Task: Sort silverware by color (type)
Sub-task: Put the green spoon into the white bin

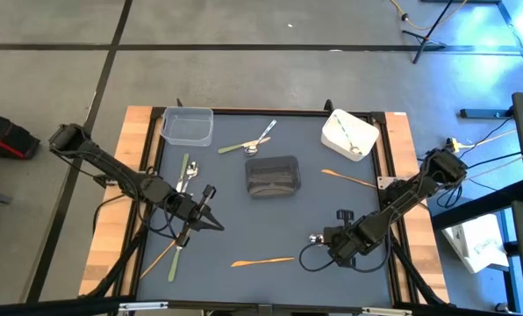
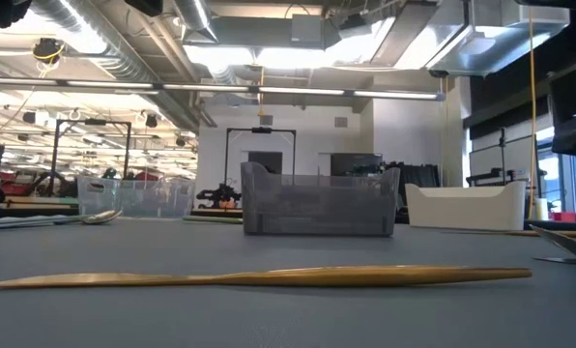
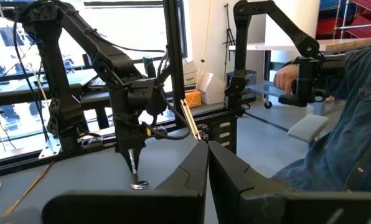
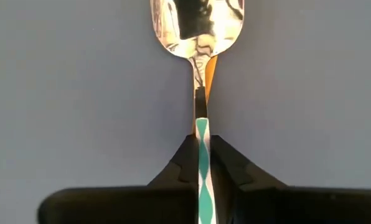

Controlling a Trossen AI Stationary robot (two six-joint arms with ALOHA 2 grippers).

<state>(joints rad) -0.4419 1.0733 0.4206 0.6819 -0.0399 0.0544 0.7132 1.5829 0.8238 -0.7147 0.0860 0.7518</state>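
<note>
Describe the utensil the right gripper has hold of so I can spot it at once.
On the dark table mat, look near the right front corner, where the right gripper points down. Its fingers are closed on a spoon held low at the mat. Unlike the loose orange and green pieces, it has a shiny bowl and a teal-and-white patterned handle.

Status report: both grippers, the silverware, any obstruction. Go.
Right gripper shut on spoon, low near the table's front right. Left gripper shut, empty, front left. Orange utensil lies loose between them. Nothing in the way.
</note>
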